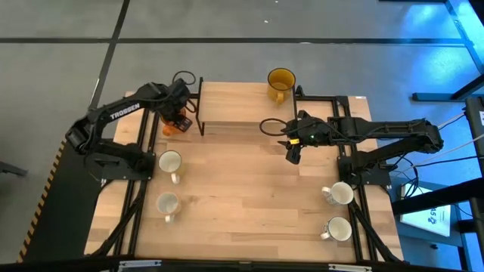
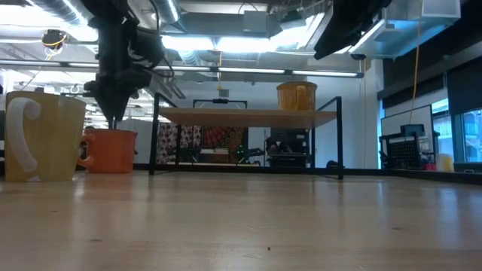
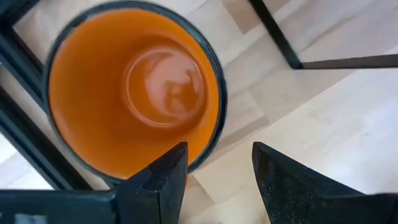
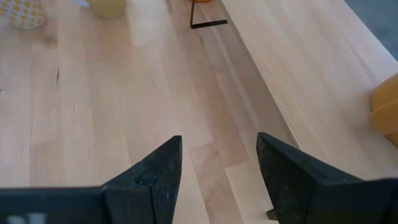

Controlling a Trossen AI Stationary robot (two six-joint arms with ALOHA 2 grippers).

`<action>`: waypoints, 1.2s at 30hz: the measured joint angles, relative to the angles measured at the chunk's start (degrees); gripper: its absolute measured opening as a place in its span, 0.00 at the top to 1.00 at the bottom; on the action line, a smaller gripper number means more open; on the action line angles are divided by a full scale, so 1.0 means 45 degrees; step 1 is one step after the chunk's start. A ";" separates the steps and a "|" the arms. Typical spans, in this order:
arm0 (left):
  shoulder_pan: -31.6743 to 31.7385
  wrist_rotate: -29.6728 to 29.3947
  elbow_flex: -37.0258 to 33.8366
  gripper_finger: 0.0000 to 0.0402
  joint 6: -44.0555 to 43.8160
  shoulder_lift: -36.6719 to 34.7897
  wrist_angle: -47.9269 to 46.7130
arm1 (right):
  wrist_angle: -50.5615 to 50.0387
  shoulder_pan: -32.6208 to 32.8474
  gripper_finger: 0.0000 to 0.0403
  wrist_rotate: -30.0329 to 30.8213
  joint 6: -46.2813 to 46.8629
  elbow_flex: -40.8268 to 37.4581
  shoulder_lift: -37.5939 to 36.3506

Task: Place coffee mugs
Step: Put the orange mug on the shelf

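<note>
The orange mug (image 1: 176,125) stands upright on the table at the left end of the raised wooden shelf (image 1: 242,106). My left gripper (image 1: 179,113) hangs open just above it, pointing down. In the left wrist view one finger (image 3: 165,177) overlaps the orange mug's rim (image 3: 208,134) and the other stands outside over bare table. The amber-yellow mug (image 1: 280,81) stands on the shelf's far right part. My right gripper (image 1: 293,149) is open, holds nothing and hovers over the table in front of the shelf. Two white mugs (image 1: 169,162) (image 1: 166,204) stand on the left and two (image 1: 339,193) (image 1: 338,228) on the right. My left gripper is open over the orange mug's rim (image 3: 199,155), coming from above and pointing down. Whether the finger touches the rim I cannot tell. The mug stands with its base on the table (image 2: 111,170).
The shelf's black metal legs (image 1: 201,106) (image 2: 154,135) stand close beside the orange mug. A cable (image 1: 271,125) loops near my right arm. In the low view a cream mug (image 2: 45,135) stands close to the camera. Bare wood lies across the table's middle (image 1: 242,189).
</note>
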 joint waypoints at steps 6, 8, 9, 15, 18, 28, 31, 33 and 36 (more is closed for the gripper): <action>0.0015 -0.0101 -0.1168 0.57 0.0014 0.0005 0.1344 | 0.0005 0.0000 0.52 0.0000 0.0000 0.0000 0.0000; 0.0028 -0.0365 -0.1438 0.57 0.0014 0.0005 0.1669 | 0.0014 0.0000 0.52 0.0000 0.0000 0.0000 0.0000; 0.0036 -0.0465 -0.1557 0.57 0.0011 0.0005 0.1903 | 0.0024 0.0000 0.52 0.0000 0.0000 0.0001 0.0000; 0.0213 -0.0420 -0.2011 0.57 0.0062 0.0014 0.2550 | 0.0049 0.0000 0.52 -0.0005 0.0005 0.0005 0.0000; 0.0298 -0.0369 -0.2226 0.60 0.0077 0.0020 0.2560 | 0.0053 0.0000 0.52 -0.0005 0.0010 0.0005 0.0000; 0.0291 -0.0504 -0.2319 0.92 0.0551 0.0020 0.2728 | 0.0058 0.0000 0.52 -0.0005 0.0015 0.0005 0.0000; 0.0291 -0.0744 -0.2291 0.95 0.0598 -0.0064 0.2654 | 0.0056 0.0000 0.52 -0.0005 0.0015 0.0005 0.0000; 0.0287 -0.0872 -0.2300 0.95 0.0592 -0.0144 0.2648 | 0.0053 0.0000 0.52 -0.0008 0.0015 0.0005 0.0000; 0.0252 -0.0863 -0.2121 0.95 0.0540 -0.0255 0.2349 | 0.0053 0.0000 0.52 0.0005 0.0015 0.0005 0.0000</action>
